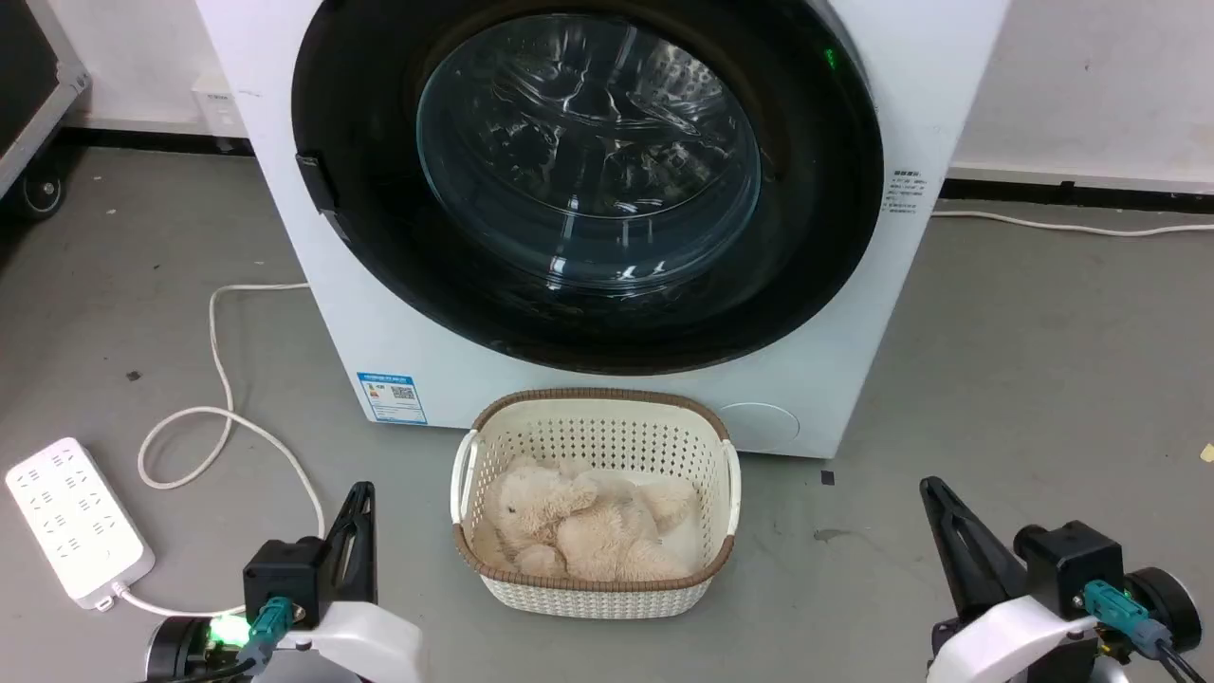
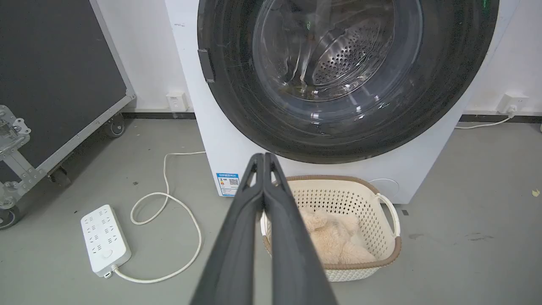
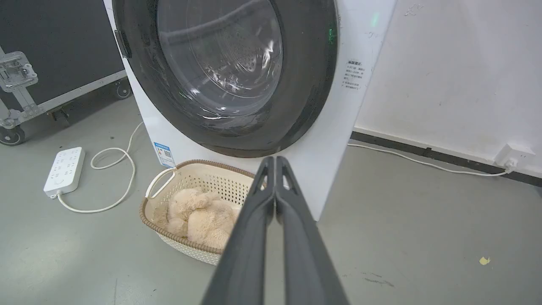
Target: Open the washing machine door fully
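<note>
Filling nearly the whole front of the washing machine (image 1: 455,370), the washing machine door (image 1: 588,171) lies closed and flush against the white cabinet. Its glossy black ring frames a bulging clear glass bowl through which the perforated steel drum shows. A small dark latch tab (image 1: 316,182) sits on the ring's left edge, and a blue sticker (image 1: 391,396) marks the cabinet low on the left. On the grey floor (image 1: 1043,379) just before the machine stands a cream perforated basket (image 1: 596,593) with a brown woven rim, holding a beige plush toy (image 1: 579,526). To the left lie a white power strip (image 1: 76,522) and its looped white cord (image 1: 223,417); farther left stands a black wheeled case (image 2: 55,84). The left pincer (image 2: 263,157) has its two dark fingers pressed together along their length, tips meeting and nothing between them. The right pincer (image 3: 275,160) is likewise fully closed and empty. Both hang low, one on each side of the basket, well apart from the door and touching nothing.
</note>
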